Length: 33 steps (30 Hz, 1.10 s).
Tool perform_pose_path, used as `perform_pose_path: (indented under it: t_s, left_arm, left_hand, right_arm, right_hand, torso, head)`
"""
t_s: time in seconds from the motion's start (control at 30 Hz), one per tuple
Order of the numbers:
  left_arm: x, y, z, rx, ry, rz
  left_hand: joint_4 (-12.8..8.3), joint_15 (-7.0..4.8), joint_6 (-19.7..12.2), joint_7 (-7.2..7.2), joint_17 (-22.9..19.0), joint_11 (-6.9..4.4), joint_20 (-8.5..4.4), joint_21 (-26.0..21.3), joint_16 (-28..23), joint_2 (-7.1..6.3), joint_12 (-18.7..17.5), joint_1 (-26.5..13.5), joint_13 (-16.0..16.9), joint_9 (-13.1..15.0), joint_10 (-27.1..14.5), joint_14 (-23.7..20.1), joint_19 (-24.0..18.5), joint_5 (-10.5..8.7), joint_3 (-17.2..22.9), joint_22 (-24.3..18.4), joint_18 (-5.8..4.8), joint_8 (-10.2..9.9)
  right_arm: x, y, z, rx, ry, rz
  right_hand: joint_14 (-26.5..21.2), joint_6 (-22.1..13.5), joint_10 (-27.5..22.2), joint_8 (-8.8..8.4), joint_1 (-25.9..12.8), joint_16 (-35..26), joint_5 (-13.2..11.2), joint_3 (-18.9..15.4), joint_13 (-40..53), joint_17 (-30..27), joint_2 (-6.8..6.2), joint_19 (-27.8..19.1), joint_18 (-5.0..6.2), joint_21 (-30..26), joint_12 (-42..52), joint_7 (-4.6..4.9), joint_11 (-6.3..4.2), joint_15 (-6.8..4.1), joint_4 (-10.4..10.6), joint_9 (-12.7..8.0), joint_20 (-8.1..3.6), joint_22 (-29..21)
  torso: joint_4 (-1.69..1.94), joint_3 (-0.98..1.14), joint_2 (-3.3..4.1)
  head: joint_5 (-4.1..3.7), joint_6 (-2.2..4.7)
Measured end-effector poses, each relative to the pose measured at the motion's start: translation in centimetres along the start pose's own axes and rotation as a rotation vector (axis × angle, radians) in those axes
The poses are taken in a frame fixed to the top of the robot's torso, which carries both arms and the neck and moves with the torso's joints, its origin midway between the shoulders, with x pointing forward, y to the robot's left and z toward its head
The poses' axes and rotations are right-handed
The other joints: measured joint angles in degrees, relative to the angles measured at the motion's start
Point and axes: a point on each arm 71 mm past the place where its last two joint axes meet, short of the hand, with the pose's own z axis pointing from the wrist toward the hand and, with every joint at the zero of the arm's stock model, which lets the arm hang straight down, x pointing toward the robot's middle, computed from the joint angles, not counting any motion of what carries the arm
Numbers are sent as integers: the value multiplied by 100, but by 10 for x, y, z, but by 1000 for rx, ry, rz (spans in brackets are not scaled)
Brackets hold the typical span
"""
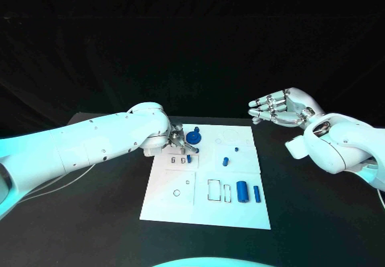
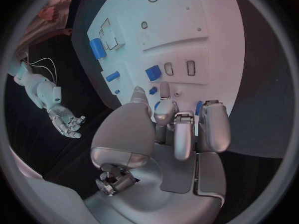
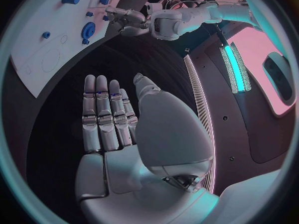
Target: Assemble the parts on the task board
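Left hand (image 1: 181,143) sits low over the far left part of the task board (image 1: 164,206), fingers curled down together. In the left wrist view its fingertips (image 2: 164,90) crowd around a small blue part (image 2: 152,90) and a second blue piece (image 2: 199,107) shows between two fingers; we cannot tell whether either is actually gripped.

Right hand (image 1: 281,108) is raised off the counter (image 1: 96,222), well apart from the board's far right corner, fingers straight and side by side, palm bare, holding nothing.

Blue parts we count on the board from the head view: one round disc-like piece (image 1: 195,137) just beside the left hand; one block beside the two small slots; one tiny piece (image 1: 237,149) further right; one short peg (image 1: 225,162) near the board's middle; one thick cylinder (image 1: 241,192) and one thin bar (image 1: 257,193) side by side in the near right area. That makes at least six clear of the hand, plus what lies under the fingers.

Outlined slots: two small ones (image 1: 178,160) just near of the left hand, two larger rectangles (image 1: 220,190) beside the thick cylinder, one circle (image 1: 176,193) near the left edge.

Board lies flat mid-counter, its long edges running away from us. Dark counter surface borders it on the left, right and near sides; the near left part of the board carries no parts.
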Motion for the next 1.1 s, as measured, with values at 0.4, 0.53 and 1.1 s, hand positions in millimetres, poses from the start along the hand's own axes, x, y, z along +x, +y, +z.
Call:
perform_pose_path:
  t_s: [0.4, 0.53, 1.1]
  left_arm:
    - [3, -1, 4, -18, 25, 30]
    - [4, -2, 4, -19, 34, 39]
    - [8, -5, 5, -16, 54, 53]
  left_hand:
    - [0, 0, -41, 0, -1, 0, 21, 26, 0, -2, 0, 2, 6, 69, -1, 0, 20, 0, 0, 51, 0, 23]
    - [0, 0, -41, 0, -1, 0, 21, 50, 0, -2, 5, 2, 21, 107, -1, 0, 20, 0, 0, 61, 0, 48]
    - [-13, 0, -62, -22, -2, 1, 21, 71, 0, 60, 35, 64, 39, 203, -1, 0, 20, 0, 51, 95, 0, 70]
  right_arm:
    - [0, 0, 1, 2, -2, 1]
    - [0, 0, 1, 3, -2, 1]
    - [2, -1, 4, 5, -2, 1]
  right_hand:
    - [0, -1, -21, 0, -47, 0, 22, 0, -14, -21, 12, 0, 0, -27, 0, 1, 20, 0, 0, 0, 0, -29]
    - [0, -1, -21, 0, -52, 0, 22, 0, -14, -21, 7, 0, 0, -27, 0, 1, 20, 0, 0, 0, 0, -29]
    - [-20, -1, -21, 0, -52, 0, 67, 0, -20, -34, 7, 0, 0, -50, 0, 1, 20, 21, 1, 1, 0, -55]
  torso:
    - [3, 0, -1]
    - [3, 0, -1]
    - [5, 3, -3]
  head:
    - [1, -37]
    - [10, -50]
    - [8, -69]
